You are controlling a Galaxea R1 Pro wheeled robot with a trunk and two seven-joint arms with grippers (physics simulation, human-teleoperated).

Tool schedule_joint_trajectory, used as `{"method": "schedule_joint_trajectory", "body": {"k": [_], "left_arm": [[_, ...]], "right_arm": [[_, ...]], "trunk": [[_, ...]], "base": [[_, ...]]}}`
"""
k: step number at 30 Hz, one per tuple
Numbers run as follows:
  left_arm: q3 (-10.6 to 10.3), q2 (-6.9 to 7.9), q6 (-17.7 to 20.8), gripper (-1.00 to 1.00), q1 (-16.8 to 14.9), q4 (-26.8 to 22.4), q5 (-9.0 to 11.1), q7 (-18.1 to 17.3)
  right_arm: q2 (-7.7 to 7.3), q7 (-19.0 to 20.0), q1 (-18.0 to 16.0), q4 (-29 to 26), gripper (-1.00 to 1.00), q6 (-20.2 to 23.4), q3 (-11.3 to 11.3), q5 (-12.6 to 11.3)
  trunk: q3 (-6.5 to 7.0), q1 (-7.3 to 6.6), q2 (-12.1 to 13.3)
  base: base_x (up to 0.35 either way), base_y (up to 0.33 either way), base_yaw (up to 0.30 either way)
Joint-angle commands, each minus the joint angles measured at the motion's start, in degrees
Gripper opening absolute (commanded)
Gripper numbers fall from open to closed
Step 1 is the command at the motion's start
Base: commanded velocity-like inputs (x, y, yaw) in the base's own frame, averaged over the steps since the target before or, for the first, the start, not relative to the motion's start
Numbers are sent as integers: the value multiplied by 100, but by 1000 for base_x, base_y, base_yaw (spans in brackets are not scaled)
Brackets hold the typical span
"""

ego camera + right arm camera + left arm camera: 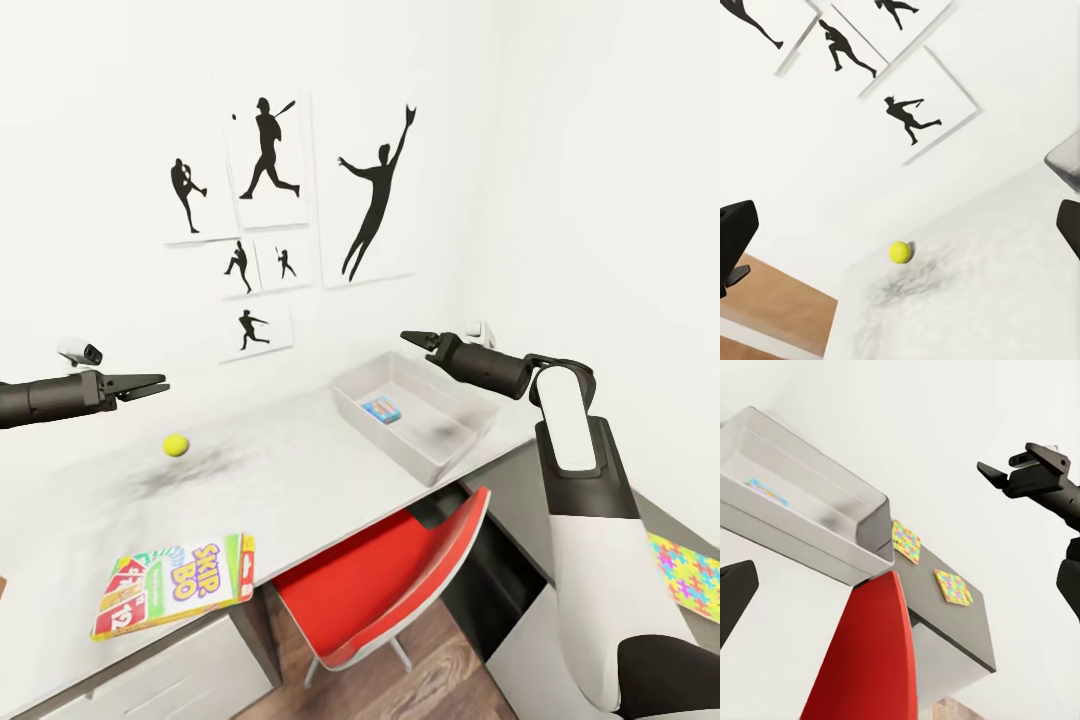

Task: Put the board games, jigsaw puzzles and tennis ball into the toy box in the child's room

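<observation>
Blue board game (381,409) lies in toy box (437,462) beneath the empty, parted right gripper (412,338); tennis ball (176,445), Skip-Bo (175,583), puzzles (906,541) remain

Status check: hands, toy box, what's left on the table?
Left hand and right hand open, empty. Toy box holds one blue game. Tennis ball, Skip-Bo, two puzzles still out.

Tennis ball (176,445) sits at the table's back left, by the wall; toy box (440,455) at its three o'clock; Skip-Bo (175,583) at six, on the near edge.
</observation>
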Motion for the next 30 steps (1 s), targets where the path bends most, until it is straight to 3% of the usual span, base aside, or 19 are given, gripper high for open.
{"method": "schedule_joint_trajectory", "body": {"k": [1, 24, 30], "left_arm": [[-1, 3, 61, 100, -4, 0, -2, -24], [0, 3, 55, 100, -3, 0, -2, -24], [0, 3, 54, 100, 4, 0, 2, -24]], "right_arm": [[7, 31, -6, 0, 100, 35, -15, 32], [7, 20, 57, 0, 100, 32, -15, 34], [7, 14, 74, 0, 100, 32, -15, 29]], "trunk": [[-2, 4, -11], [186, 4, -11], [194, 4, -11]], "base": [[0, 5, -104], [-48, 1, -119], [-202, 32, -173]]}}
